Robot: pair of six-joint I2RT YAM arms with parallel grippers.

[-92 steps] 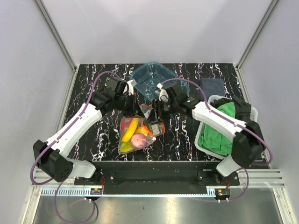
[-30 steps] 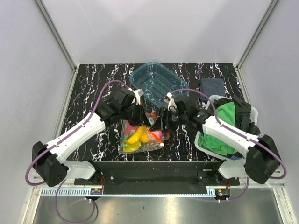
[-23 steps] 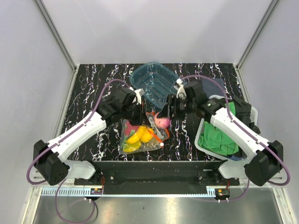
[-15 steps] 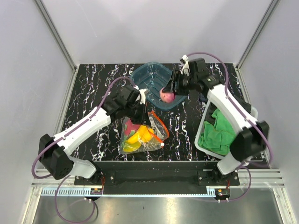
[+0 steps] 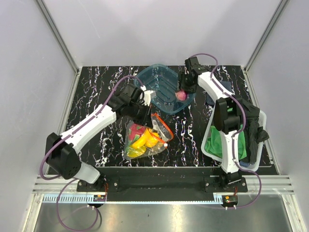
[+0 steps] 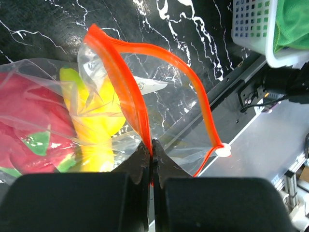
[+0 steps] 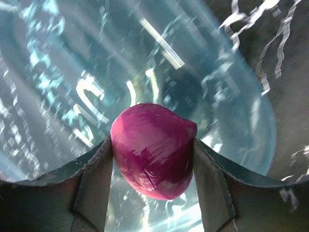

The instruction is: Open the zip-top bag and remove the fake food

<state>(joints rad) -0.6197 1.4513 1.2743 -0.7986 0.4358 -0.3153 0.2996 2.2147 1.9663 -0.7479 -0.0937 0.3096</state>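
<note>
The zip-top bag [image 5: 145, 137] lies open at table centre, its red-orange zip strip [image 6: 126, 92] spread into a loop. Inside show a yellow banana [image 6: 99, 121] and a red fruit with green [image 6: 26, 140]. My left gripper [image 5: 147, 110] is shut on the zip strip, also seen in the left wrist view [image 6: 152, 145]. My right gripper [image 5: 181, 94] is opening around the pinkish ball [image 7: 153, 150] over the right end of the teal tray [image 5: 161, 84], whose floor fills the right wrist view [image 7: 72, 72].
A white basket [image 5: 212, 145] with a green cloth [image 5: 224, 140] and dark fabric stands at the right. A dark blue cloth [image 5: 219, 89] lies behind it. The table's front edge and metal rail [image 6: 270, 145] are just beyond the bag.
My right gripper took the pinkish ball out of the bag and carried it over the teal tray. My left gripper kept its hold on the zip strip.
</note>
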